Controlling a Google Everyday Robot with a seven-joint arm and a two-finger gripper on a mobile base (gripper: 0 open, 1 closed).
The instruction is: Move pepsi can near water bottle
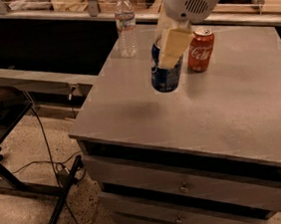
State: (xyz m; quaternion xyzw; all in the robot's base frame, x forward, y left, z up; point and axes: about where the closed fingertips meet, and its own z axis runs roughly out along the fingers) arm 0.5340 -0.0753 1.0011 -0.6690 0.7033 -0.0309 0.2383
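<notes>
1. Pepsi can [166, 76] is held in my gripper [167, 56]. The fingers are closed on its upper half: one cream finger [173, 45] lies across the front of the can, and the other is hidden behind it.
2. The long axis of the can is close to vertical, with only a small lean.
3. I judge that the can hangs a little above the grey table top [240, 108], because a soft dark shadow lies apart from its bottom.
4. The water bottle [126, 25] stands upright near the far left corner of the table top. Seen from the bottle, my can is to the right and toward the front, clearly apart from it.
5. A red cola can [200, 50] stands farther right from the bottle, just beside my can.
6. The coming move, I think, is to carry the can left and back toward the bottle and set it down upright near it. The bottle is tall and probably light, so a touch could tip it.
</notes>
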